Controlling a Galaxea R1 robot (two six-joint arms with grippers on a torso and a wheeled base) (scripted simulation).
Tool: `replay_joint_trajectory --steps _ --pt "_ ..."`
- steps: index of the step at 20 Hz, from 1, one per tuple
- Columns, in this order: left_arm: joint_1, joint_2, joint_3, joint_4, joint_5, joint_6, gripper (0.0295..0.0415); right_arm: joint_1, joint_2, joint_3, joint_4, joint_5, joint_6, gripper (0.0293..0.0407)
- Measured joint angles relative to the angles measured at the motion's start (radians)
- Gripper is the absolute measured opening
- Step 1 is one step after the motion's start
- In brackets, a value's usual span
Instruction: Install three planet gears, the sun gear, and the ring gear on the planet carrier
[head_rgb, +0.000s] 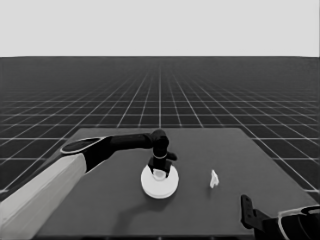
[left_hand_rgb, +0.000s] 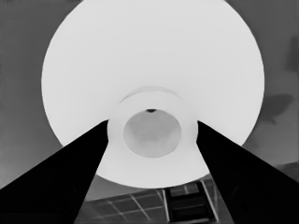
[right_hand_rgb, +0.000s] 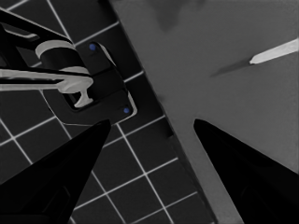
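The larger round part (head_rgb: 159, 185), the ring gear, lies at the table's middle as a thick white disc with a raised hub. My left gripper (head_rgb: 160, 169) stands straight over it, open, one finger on each side of the hub. In the left wrist view the disc (left_hand_rgb: 154, 60) fills the picture, and the fingertips (left_hand_rgb: 100, 133) flank the hub (left_hand_rgb: 152, 133) closely. The planet gears, the sun gear and the smaller round part, the planet carrier, are hidden. My right gripper (right_hand_rgb: 152, 123) is parked open at the table's near right corner.
A thin white piece (head_rgb: 214, 179) lies right of the disc, and the right wrist view shows it too (right_hand_rgb: 275, 50). The left arm's pale part (head_rgb: 35, 195) crosses the table's near left. Dark machinery (right_hand_rgb: 84, 88) sits past the table's edge.
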Motion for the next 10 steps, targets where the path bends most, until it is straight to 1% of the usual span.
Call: replay_joint_trajectory --steps 10 --pt "0.0 0.0 0.0 0.0 0.0 0.087 0.0348 0.0 0.0 0.0 0.0 0.0 0.0 0.0385"
